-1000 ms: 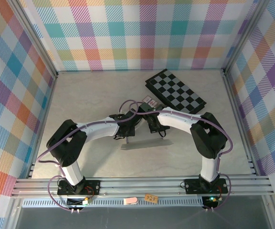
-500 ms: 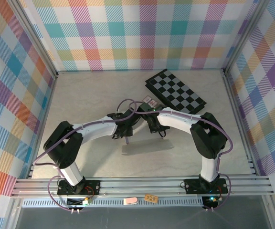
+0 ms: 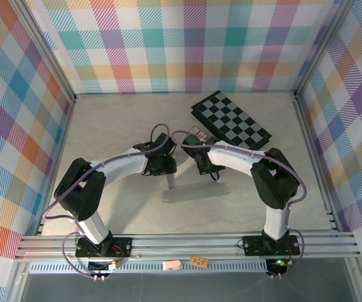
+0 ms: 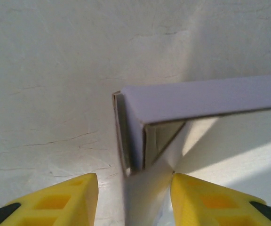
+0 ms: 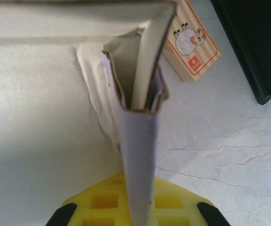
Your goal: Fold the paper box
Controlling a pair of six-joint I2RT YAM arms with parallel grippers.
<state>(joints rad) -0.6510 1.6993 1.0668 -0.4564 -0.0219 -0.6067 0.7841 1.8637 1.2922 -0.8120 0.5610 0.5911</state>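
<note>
Now left end effector [image 4: 132,188] apart astride paper box [image 4: 206,99] edge — right end effector [image 5: 136,207] clamps it.

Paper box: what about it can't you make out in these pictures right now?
Top external: the paper box is mostly under both wrists; its fold state is unreadable.
Left wrist: its right end is cut off by the frame edge; whether the left gripper touches the flap is unclear.
Right wrist: the box's own panel hides the right gripper pads' contact.

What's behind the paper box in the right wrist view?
A small sheep-printed card pack lies on the table, its left edge hidden by the paper box; the checkerboard lies further right.
</note>
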